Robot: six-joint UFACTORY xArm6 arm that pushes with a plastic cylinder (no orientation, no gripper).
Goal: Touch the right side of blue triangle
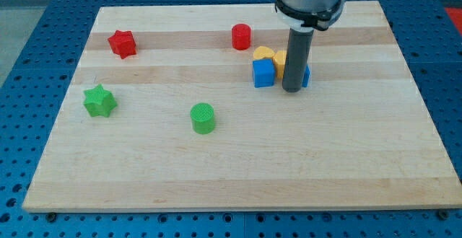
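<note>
Blue triangle [306,75] is almost wholly hidden: only a sliver of blue shows at the right edge of the dark rod [296,58], in the upper middle of the wooden board [238,173], a little toward the view's right. Its shape cannot be made out from what shows. My tip [291,89] rests on the board just at the left of that blue sliver, with the rod standing upright in front of it, so whether the two touch cannot be told. There is no claw on this arm, only the rod, so nothing opens or closes and nothing is held. Just to the left of the tip sits a blue cube [264,72], close beside the rod. Behind the cube, toward the view's top, lies a yellow heart-like block [264,53], and a second yellow block [280,58] peeps out between it and the rod; its shape is unclear. A red cylinder [241,36] stands a little farther up and to the left. Well apart, at the view's left, a red star [123,43] lies near the top edge and a green star [99,100] lies below it. A green cylinder [203,117] stands alone toward the middle of the board.
</note>
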